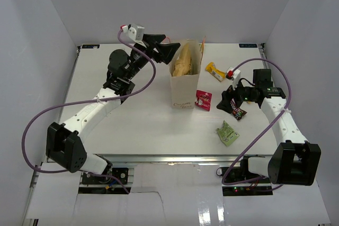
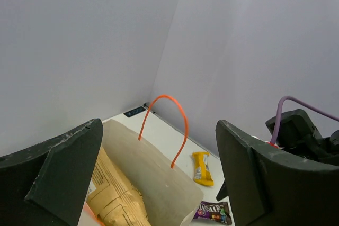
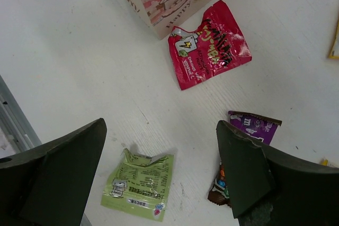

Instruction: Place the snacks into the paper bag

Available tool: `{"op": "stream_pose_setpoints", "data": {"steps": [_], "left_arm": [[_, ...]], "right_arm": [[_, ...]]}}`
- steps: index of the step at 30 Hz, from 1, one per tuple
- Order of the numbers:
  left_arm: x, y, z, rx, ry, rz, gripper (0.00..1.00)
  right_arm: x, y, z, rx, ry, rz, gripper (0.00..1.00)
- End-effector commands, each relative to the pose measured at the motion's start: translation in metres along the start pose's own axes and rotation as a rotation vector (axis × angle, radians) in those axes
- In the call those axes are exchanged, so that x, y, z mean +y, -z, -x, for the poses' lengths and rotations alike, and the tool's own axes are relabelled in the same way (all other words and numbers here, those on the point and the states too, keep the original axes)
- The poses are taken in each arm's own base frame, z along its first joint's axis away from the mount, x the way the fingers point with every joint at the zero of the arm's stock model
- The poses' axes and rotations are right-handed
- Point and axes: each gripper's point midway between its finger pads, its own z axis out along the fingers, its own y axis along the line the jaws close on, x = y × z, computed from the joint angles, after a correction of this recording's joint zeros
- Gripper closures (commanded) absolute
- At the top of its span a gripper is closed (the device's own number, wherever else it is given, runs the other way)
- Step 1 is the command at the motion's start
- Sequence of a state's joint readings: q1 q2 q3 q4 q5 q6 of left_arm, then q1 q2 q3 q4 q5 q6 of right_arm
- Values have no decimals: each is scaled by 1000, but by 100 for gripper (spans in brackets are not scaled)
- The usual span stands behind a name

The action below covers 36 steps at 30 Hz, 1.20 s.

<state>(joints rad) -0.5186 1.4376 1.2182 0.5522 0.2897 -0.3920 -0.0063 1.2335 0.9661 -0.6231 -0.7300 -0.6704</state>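
Note:
The cream paper bag [image 1: 185, 87] stands upright mid-table with the tan-gold chip bag [image 1: 184, 61] sticking out of its top. My left gripper [image 1: 168, 51] is open and empty, just above the bag's left rim. In the left wrist view the bag wall [image 2: 159, 178], the chip bag [image 2: 114, 197] and an orange handle [image 2: 177, 115] lie between the fingers. My right gripper [image 1: 228, 103] is open and empty, low over the table. On the table lie the red packet [image 3: 209, 51], the green packet [image 3: 139, 183], the dark purple packet [image 3: 254, 125] partly behind my right finger, and the yellow packet [image 1: 214, 71].
White walls close the table on the left, back and right. The red packet [image 1: 203, 100] lies against the bag's right foot. The purple packet [image 1: 239, 112] and green packet [image 1: 227, 133] lie in front of it on the right. The yellow packet [image 2: 201, 168] lies to the right of the bag.

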Motion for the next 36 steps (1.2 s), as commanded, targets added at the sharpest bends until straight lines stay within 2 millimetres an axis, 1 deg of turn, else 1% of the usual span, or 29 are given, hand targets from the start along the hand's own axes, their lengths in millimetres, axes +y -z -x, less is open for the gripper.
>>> {"op": "stream_pose_setpoints", "data": {"steps": [1, 3, 5, 6, 7, 8, 9, 10, 11, 12, 13, 14, 15, 16, 17, 18, 20, 21, 22, 23, 24, 25, 26, 27, 28, 29, 30, 33, 36], "left_arm": [[-1, 12, 24, -30, -54, 27, 2], [-5, 14, 29, -25, -60, 19, 2], [-14, 16, 37, -23, -68, -6, 2], [-17, 17, 41, -20, -73, -17, 2], [-20, 18, 43, -16, -79, -22, 2], [-23, 24, 44, 10, -84, -19, 2], [-23, 27, 49, 14, -90, -6, 2], [-22, 31, 48, 28, -90, 16, 2], [-21, 43, 49, 54, -85, 52, 2], [-9, 53, 44, 68, -84, 128, 2], [-2, 63, 40, 87, -79, 177, 2], [2, 81, 34, 129, -72, 232, 2], [8, 92, 27, 151, -61, 281, 2], [25, 111, 2, 211, -42, 376, 2], [32, 129, -16, 271, -22, 433, 2], [37, 150, -31, 292, 11, 485, 2], [41, 178, -56, 348, 72, 551, 2], [36, 190, -56, 323, 132, 565, 2], [40, 207, -83, 369, 170, 599, 2], [40, 216, -91, 370, 204, 615, 2], [35, 224, -91, 333, 271, 622, 2], [34, 230, -97, 329, 302, 633, 2], [39, 243, -116, 348, 330, 663, 2], [36, 248, -114, 320, 352, 661, 2], [36, 251, -115, 299, 385, 671, 2], [39, 257, -124, 302, 394, 689, 2], [39, 259, -124, 292, 400, 693, 2], [40, 260, -119, 275, 381, 691, 2], [41, 260, -121, 294, 374, 702, 2]], "right_arm": [[4, -1, 8, -31, -23, 31, 10], [2, -2, 10, -35, -53, 27, 9], [-1, -5, 9, -28, -119, 10, 6], [-5, -7, 12, -33, -134, -4, 5], [-12, -10, 8, -16, -171, -32, 2], [-16, -12, 7, -12, -271, -61, 1], [-19, -16, 7, -3, -315, -84, 0], [-25, -25, 2, 28, -367, -116, 4], [-28, -28, 0, 42, -419, -133, 4], [-27, -34, 1, 53, -505, -144, 4], [-31, -41, -5, 79, -546, -164, 4], [-32, -45, -6, 85, -577, -177, 4], [-28, -52, -3, 90, -570, -166, 3], [-29, -60, -2, 93, -536, -166, 3], [-28, -65, -1, 104, -488, -162, 2], [-23, -77, -3, 132, -355, -127, 1], [-16, -87, -8, 156, -222, -60, 7], [-14, -94, -17, 173, -158, -15, 9], [-15, -96, -22, 181, -138, -10, 9], [-21, -100, -21, 164, -115, -22, 9], [-27, -104, -29, 181, -149, -60, 8], [-35, -107, -28, 180, -177, -97, 7], [-41, -115, -35, 208, -229, -114, 3], [-42, -117, -34, 221, -265, -116, 1], [-50, -120, -24, 211, -288, -131, 0], [-48, -125, -23, 221, -362, -141, 2], [-48, -131, -27, 237, -389, -141, 6], [-47, -145, -23, 238, -456, -179, 8], [-43, -156, -20, 234, -521, -220, 9]]}}
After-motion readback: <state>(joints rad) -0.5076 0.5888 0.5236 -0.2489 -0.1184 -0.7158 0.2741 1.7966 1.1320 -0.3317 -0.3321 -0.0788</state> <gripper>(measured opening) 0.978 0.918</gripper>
